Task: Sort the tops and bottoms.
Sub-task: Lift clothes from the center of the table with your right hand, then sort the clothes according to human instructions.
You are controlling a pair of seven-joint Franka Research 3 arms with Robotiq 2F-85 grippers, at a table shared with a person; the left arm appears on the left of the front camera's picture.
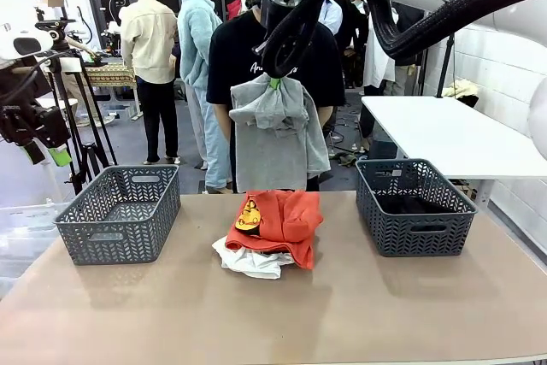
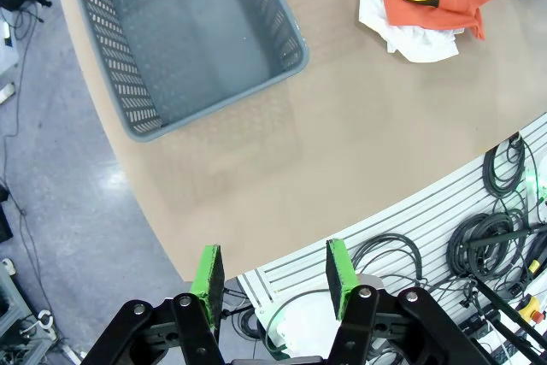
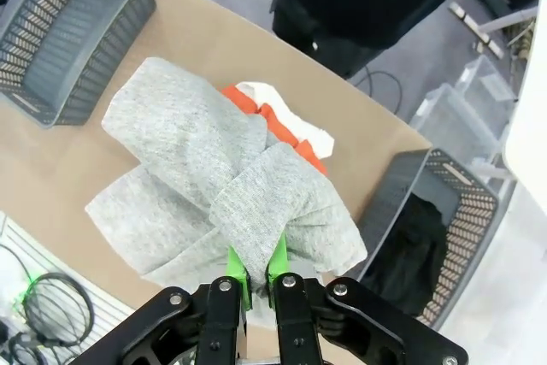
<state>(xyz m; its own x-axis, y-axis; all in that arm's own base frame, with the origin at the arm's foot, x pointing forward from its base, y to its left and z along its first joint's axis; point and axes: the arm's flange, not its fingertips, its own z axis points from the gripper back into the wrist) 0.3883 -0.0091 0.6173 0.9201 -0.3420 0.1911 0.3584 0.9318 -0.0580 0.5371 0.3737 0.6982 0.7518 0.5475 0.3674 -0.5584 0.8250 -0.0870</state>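
Presently catalogued, by size.

Table [image 1: 171, 314]: tan.
Left basket [image 1: 107, 245]: grey.
Right basket [image 1: 419, 232]: a dark cloth [image 1: 410, 204] is contained.
Light grey top [image 1: 273, 138]: hung in the air above the pile, pinched at one fold by the right gripper [image 3: 256, 267], whose jaws are pressed together on it.
Orange top [image 1: 286, 215]: laid mid-table over the white top [image 1: 252, 261].
Left gripper [image 2: 272, 250]: spread, nothing held, off the table's edge.

Step judged: one top lifted, not yet binned. A carry over a basket, likely the left, and a release are called for.
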